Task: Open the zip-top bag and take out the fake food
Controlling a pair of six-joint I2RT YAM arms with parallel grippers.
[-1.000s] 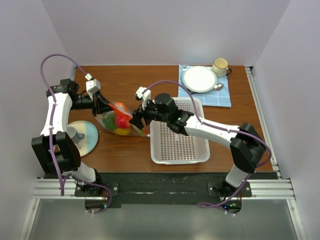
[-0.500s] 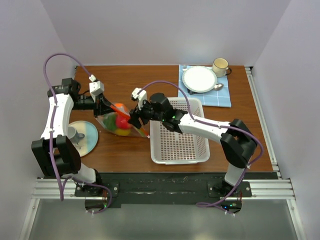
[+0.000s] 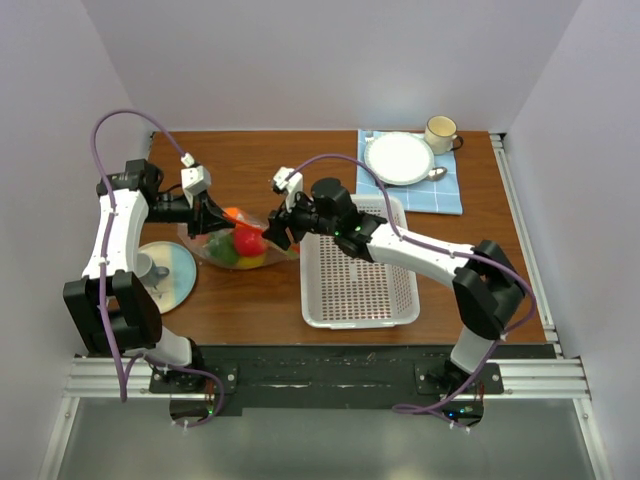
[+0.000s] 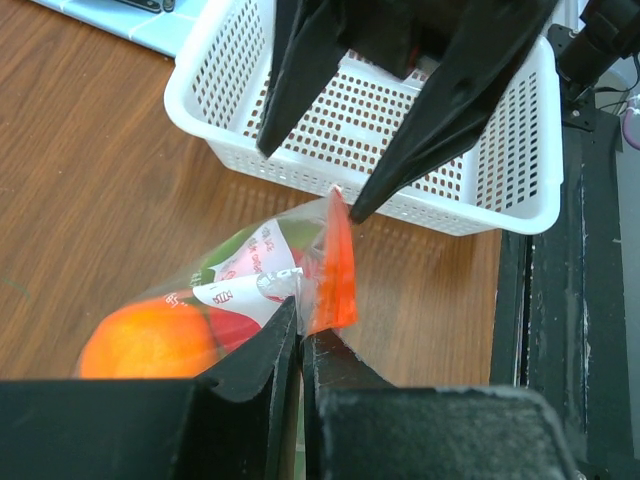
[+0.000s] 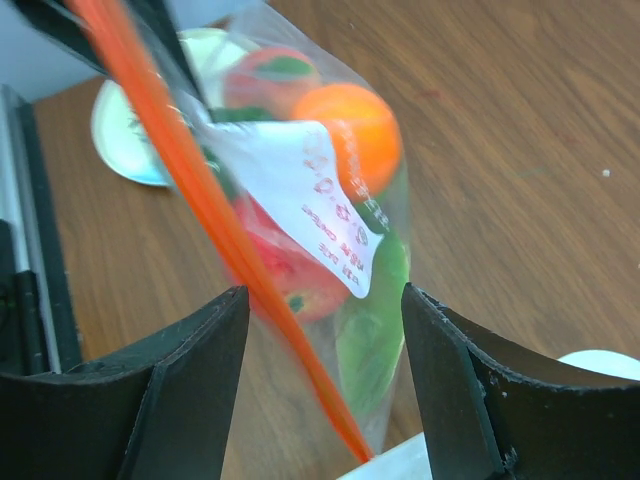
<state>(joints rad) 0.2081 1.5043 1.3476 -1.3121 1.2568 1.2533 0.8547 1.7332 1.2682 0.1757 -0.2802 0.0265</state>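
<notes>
two pincers: left pincer [image 4: 300,335] clamped on the zip-top bag [image 3: 235,243] beside its orange strip [image 4: 338,260]; right pincer [image 5: 320,320] apart, jaws astride that strip.
bag position: stretched between both arms, low over the table [image 3: 250,300], just left of the white basket [image 3: 358,290].
bag contents: fake food [image 3: 247,240], orange, red, green and yellow pieces, all inside.
bag mouth: cannot tell whether unzipped.
</notes>
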